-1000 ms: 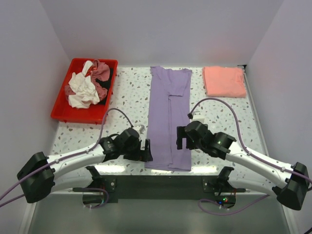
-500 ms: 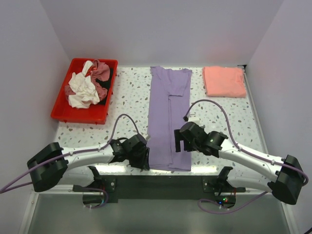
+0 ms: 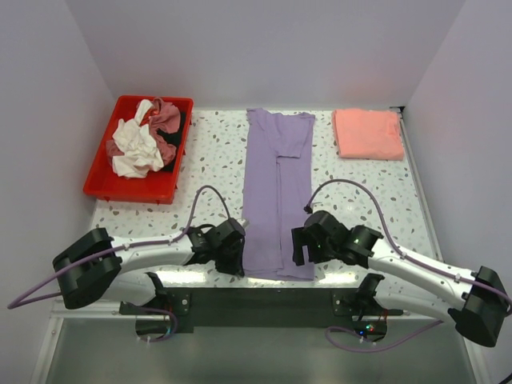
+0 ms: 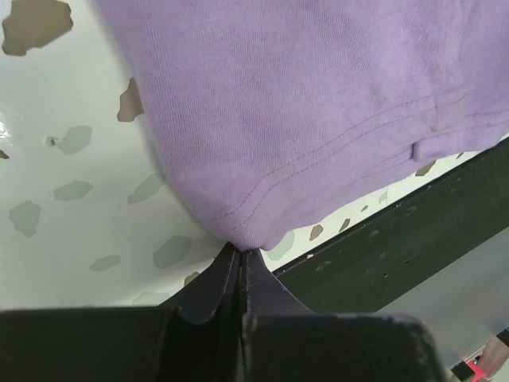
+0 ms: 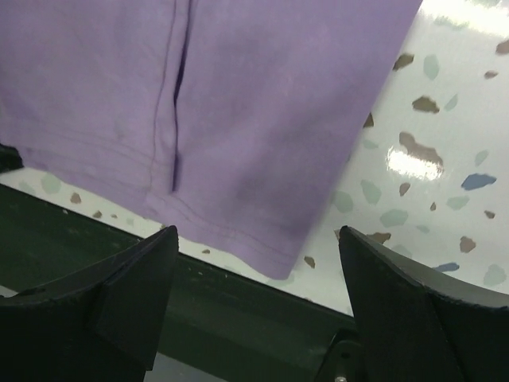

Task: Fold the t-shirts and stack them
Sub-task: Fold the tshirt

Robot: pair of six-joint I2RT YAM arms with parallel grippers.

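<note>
A long lavender t-shirt (image 3: 276, 184) lies folded lengthwise down the middle of the table, its hem at the near edge. My left gripper (image 3: 238, 256) is shut on the hem's near-left corner. In the left wrist view that gripper (image 4: 241, 251) pinches the purple cloth (image 4: 318, 119) at its tips. My right gripper (image 3: 300, 248) stands open over the near-right hem corner. In the right wrist view that gripper (image 5: 258, 232) straddles the corner (image 5: 270, 255) without touching it. A salmon-pink t-shirt (image 3: 368, 134) lies folded at the back right.
A red tray (image 3: 104, 186) at the back left holds crumpled t-shirts (image 3: 138, 148) in white, dusty rose and dark. A black strip (image 3: 264, 300) runs just past the table's near edge under both grippers. Walls close in on both sides.
My left gripper has come down to the shirt's near-left corner and shut on it. My right gripper has moved nearer the table's front edge, over the near-right corner, still open.
</note>
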